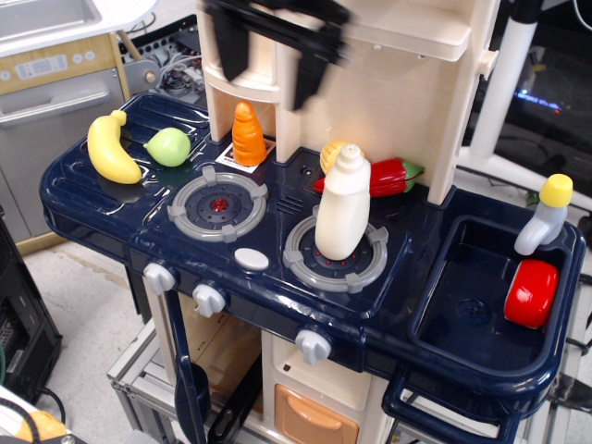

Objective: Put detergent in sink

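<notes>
The detergent (343, 204) stands upright on the right stove burner (335, 254), well apart from the sink (460, 319) at the right end of the tabletop (111, 208). A red object (531, 293) lies in the sink. The gripper (270, 65) (blurred) hangs high above the carrot (248, 135) — its two fingers stand apart, holding nothing.

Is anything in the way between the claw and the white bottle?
Nothing visible is. The claw hangs blurred above the carrot, and the detergent bottle stands upright on the right burner with open space above it.
</notes>
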`<action>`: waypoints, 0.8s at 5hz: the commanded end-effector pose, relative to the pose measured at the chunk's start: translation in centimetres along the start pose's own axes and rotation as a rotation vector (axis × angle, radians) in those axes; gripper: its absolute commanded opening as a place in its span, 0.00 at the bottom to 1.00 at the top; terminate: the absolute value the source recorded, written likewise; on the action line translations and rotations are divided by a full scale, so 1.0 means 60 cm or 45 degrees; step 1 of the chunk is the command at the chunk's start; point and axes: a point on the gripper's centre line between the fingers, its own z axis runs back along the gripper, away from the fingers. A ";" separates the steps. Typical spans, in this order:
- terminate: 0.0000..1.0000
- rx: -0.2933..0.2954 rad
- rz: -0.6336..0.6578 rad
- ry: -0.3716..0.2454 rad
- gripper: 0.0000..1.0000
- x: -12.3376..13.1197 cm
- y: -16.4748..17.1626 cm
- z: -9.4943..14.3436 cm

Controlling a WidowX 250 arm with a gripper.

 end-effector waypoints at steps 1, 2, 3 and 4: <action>0.00 -0.013 0.116 -0.128 1.00 0.017 -0.036 -0.013; 0.00 -0.020 0.126 -0.153 1.00 0.013 -0.039 -0.026; 0.00 -0.043 0.136 -0.178 1.00 0.013 -0.043 -0.039; 0.00 -0.075 0.163 -0.210 1.00 0.009 -0.051 -0.055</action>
